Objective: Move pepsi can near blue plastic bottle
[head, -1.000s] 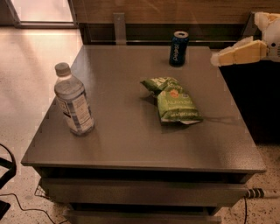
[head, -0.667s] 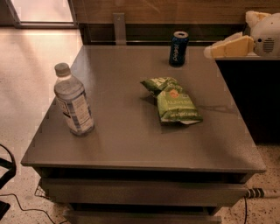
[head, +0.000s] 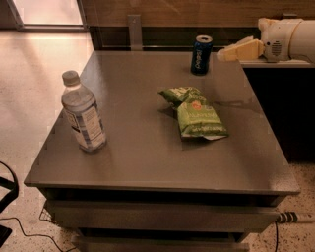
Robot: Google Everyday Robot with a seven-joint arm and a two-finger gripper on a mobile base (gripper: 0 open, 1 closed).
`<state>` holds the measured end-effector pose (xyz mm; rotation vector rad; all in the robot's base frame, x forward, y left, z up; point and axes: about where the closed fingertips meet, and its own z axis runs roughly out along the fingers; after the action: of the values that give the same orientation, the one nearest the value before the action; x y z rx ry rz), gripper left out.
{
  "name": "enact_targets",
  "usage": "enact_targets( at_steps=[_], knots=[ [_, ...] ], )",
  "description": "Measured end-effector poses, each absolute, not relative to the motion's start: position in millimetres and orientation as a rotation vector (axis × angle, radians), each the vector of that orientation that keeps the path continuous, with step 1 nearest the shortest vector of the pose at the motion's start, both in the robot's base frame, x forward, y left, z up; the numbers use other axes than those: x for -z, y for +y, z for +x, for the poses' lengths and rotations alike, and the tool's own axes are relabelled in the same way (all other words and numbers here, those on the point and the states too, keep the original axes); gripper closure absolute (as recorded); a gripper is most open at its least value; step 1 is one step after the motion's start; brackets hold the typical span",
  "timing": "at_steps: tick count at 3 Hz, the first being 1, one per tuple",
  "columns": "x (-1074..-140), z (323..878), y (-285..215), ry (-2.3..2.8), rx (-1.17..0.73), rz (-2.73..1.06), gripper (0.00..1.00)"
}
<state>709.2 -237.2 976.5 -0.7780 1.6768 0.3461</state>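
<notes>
The pepsi can (head: 201, 54) stands upright near the far edge of the grey table (head: 138, 162), right of centre. The blue plastic bottle (head: 82, 112) stands upright near the table's left edge, with its cap on. My gripper (head: 227, 52) is at the upper right, slightly higher than the can's top and just right of the can, pointing left at it. A small gap shows between its tip and the can. The white arm (head: 290, 39) runs off the right edge.
A green crinkled chip bag (head: 195, 112) lies on the table between can and bottle, closer to the can. A dark cabinet (head: 283, 103) stands right of the table. A wooden wall (head: 162, 12) runs behind. Cables (head: 29, 231) lie on the floor at lower left.
My gripper has moved left and slightly down, from the right edge toward the pepsi can. The can, bottle and chip bag have not moved.
</notes>
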Motion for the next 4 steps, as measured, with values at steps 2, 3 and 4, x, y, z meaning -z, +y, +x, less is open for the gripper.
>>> enact_targets(
  at_steps=[2,3,4],
  knots=[
    [-922.4,770.1,-201.8,1.643,-0.433,-0.757,0.00],
    [-908.8,786.3,-190.7,1.622,-0.462,-0.749,0.00],
    [-904.0,799.5,-181.7,1.603,-0.486,-0.743,0.00]
  ],
)
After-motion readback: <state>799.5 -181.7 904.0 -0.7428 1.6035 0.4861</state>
